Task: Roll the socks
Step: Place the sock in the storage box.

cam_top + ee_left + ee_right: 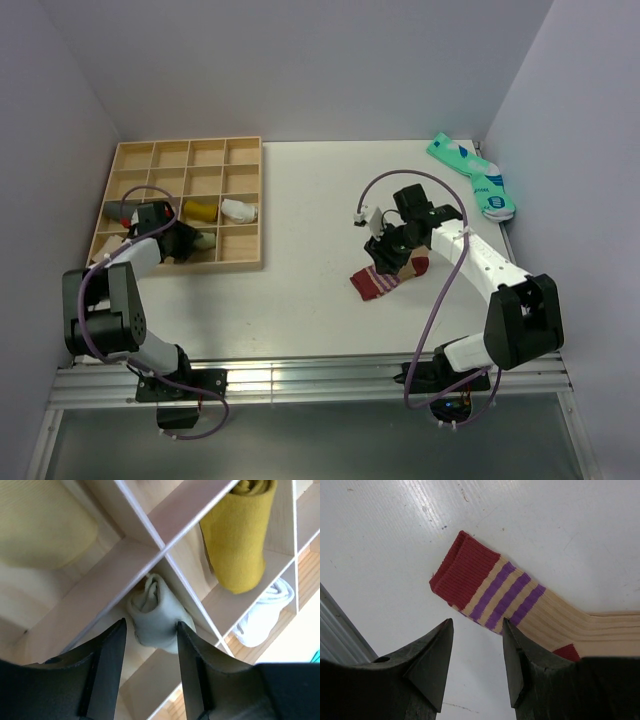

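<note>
We've right end effector (477,623) open over tan sock (530,605) cuff for rolling; left end effector (151,623) open over binned olive sock (156,611).

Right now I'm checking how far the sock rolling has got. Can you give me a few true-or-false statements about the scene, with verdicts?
1. The striped sock lies unrolled on the table. True.
2. The right gripper is shut on that sock's cuff. False: its jaws are open above the cuff, holding nothing.
3. A rolled pale green sock sits in a compartment of the wooden tray, below the open left gripper. True.
4. The teal socks are stored in the tray. False: they lie on the table at its far right corner.
</note>
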`<action>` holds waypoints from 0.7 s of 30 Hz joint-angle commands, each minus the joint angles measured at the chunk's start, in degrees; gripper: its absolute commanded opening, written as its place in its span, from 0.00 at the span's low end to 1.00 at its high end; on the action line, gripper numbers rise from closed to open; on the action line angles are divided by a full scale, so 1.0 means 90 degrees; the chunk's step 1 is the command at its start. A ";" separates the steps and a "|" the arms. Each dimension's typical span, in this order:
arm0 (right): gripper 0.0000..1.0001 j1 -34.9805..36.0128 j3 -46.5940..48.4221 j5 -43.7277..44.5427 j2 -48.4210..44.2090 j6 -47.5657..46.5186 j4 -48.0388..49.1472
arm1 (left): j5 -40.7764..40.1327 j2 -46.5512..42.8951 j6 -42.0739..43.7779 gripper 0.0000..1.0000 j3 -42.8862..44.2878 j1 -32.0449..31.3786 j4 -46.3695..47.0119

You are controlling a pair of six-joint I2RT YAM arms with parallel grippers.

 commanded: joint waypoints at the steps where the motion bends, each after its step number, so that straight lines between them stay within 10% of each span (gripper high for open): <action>1: 0.51 -0.0067 0.0316 -0.0070 0.0009 -0.0061 -0.0103 | 0.0008 -0.0481 0.0028 0.51 -0.0048 0.0028 -0.0230; 21: 0.47 0.0537 -0.0221 0.1197 0.0205 0.0856 0.0560 | 0.0496 -0.2903 0.0175 0.51 -0.0010 -0.0362 -0.0816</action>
